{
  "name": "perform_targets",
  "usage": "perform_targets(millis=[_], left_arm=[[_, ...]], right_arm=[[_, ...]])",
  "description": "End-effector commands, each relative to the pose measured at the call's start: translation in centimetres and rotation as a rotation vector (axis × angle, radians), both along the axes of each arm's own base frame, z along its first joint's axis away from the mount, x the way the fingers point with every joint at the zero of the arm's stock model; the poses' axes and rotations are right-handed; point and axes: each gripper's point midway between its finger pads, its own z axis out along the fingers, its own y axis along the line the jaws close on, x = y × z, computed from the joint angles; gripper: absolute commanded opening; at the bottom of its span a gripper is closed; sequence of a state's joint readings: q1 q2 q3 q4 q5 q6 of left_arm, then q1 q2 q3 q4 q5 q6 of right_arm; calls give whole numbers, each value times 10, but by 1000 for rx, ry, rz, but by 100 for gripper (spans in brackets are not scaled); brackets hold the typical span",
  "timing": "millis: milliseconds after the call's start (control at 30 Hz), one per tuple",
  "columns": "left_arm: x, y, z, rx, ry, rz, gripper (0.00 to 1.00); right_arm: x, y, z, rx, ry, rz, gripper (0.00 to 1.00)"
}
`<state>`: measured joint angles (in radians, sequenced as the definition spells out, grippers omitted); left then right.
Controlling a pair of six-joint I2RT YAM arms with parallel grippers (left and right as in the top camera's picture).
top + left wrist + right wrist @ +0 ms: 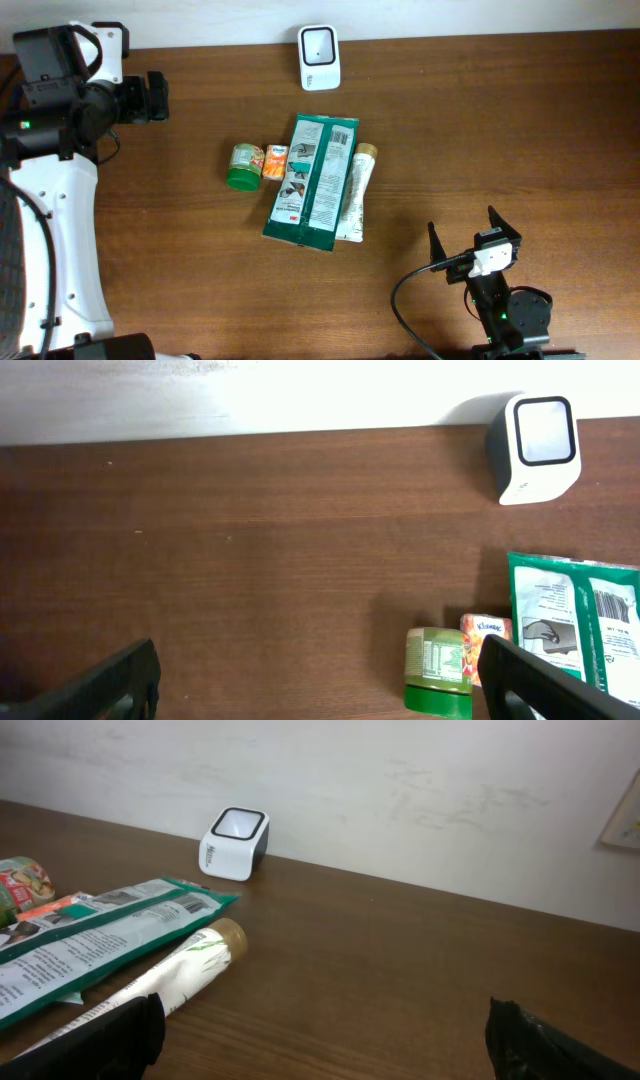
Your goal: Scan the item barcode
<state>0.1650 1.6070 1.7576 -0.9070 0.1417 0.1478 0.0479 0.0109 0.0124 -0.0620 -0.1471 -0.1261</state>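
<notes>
A white barcode scanner point(319, 57) point(535, 448) point(234, 843) stands at the table's far edge. In front of it several items lie together: a long green packet point(312, 180) point(575, 625) point(90, 935) with its barcode facing up, a white tube point(355, 195) point(170, 980), a small orange pack point(275, 162) point(487, 635) and a green-lidded jar point(243, 166) point(438, 670) on its side. My left gripper point(152, 97) point(320, 695) is open at the far left, well above the table. My right gripper point(462, 222) point(325, 1040) is open near the front right, holding nothing.
The brown wooden table point(520, 120) meets a white wall point(400, 780) just behind the scanner. A black cable point(405, 300) loops beside the right arm's base near the front edge.
</notes>
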Motion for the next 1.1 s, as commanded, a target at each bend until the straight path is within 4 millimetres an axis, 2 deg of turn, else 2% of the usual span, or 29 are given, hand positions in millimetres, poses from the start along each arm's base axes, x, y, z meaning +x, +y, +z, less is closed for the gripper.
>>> perform_targets(millis=[0,300,433,533,700,767,967,1067], left_arm=[[1,3,7,6,-18,11,99],[0,3,6,6,-15,11,99],[0,3,6,6,-15,11,99],[0,3,6,6,-15,11,99],[0,3,6,6,-15,11,99],[0,3,6,6,-15,11,99],[0,3,6,6,-15,11,99],[0,3,6,6,-15,11,99]], right_arm=[[0,1,-2,11,5,3,98],[0,1,-2,11,4,4,98],[-3,12,4,19,-21,69,98],[-6,21,10,121,14,116,98],[-8,26,35,112,151,140,98],[-2,26,50,101,228,137,98],[25,29,74,95,393,142,98],[30,29,84,97,478,137,98]])
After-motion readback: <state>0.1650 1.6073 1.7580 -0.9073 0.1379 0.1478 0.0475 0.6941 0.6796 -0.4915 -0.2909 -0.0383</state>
